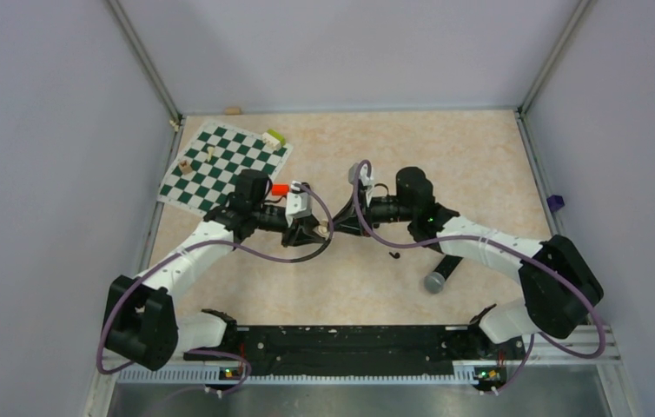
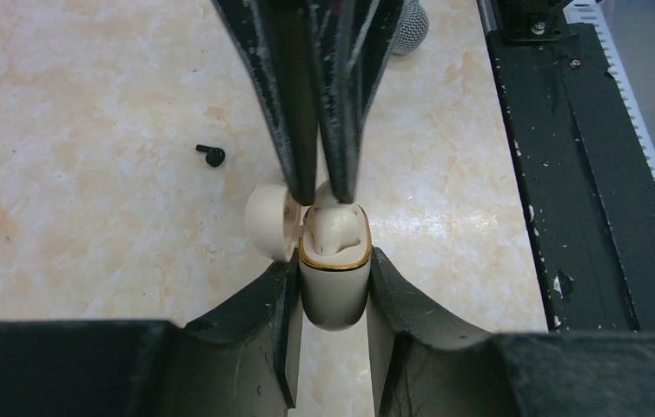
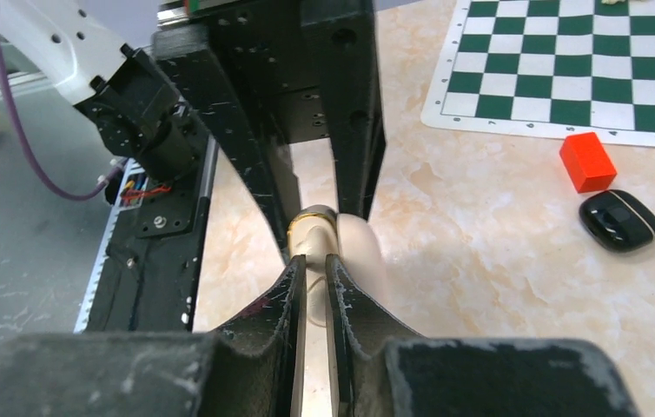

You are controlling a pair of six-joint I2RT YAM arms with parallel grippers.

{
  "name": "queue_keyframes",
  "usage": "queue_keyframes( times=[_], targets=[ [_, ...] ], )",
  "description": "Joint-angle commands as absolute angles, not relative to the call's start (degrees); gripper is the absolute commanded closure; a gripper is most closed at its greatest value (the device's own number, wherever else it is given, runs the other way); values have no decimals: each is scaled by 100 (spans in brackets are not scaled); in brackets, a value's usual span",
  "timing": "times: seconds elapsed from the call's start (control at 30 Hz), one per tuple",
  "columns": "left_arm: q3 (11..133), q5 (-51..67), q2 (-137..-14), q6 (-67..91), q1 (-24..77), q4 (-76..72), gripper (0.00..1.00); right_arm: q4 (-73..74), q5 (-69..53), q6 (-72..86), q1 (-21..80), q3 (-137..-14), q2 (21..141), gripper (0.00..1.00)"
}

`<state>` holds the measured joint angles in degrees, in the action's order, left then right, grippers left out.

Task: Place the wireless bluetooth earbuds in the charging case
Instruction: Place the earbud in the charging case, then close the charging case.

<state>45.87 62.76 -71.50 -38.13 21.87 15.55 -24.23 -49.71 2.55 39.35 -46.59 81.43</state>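
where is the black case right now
In the right wrist view, the black case lies on the table at the right, beside the orange-red block near the edge of the chessboard, apart from the cream-white case.

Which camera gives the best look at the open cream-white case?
Left wrist: the cream-white case sits centred, lid open, gold rim and inside clear. Right wrist catches only a sliver of it; top external cannot make it out.

No text, label, brand, number or sign can be read in any view.
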Motion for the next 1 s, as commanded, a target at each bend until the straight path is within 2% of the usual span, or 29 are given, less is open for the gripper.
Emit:
queue_keyframes(
  times=[0.0,0.17,0.43,0.63,0.73,0.97],
  targets=[
    [4764,6845,-6965,-3856,2265,1354,100,-2812,-4440,360,4012,-4702,7957,88],
    [4781,6855,-6976,-3847,2265,1360,100,-2678,-4514,261,4084,-4777,7951,86],
    [4759,6850,-6955,-3906,2268,1391,100,-1464,-5202,-285,3943,-5533,7304,67],
    [4800,6882,-6972,-3868,2272,1397,100,-1703,-4135,-713,3727,-4974,7157,61],
    [4782,6849,-6923,-3851,2276,1395,100,-1632,-3832,-916,3727,-4895,7402,59],
    [4779,6804,-6871,-3860,2272,1397,100,-731,-4061,-1612,4022,-5207,7900,59]
  ],
)
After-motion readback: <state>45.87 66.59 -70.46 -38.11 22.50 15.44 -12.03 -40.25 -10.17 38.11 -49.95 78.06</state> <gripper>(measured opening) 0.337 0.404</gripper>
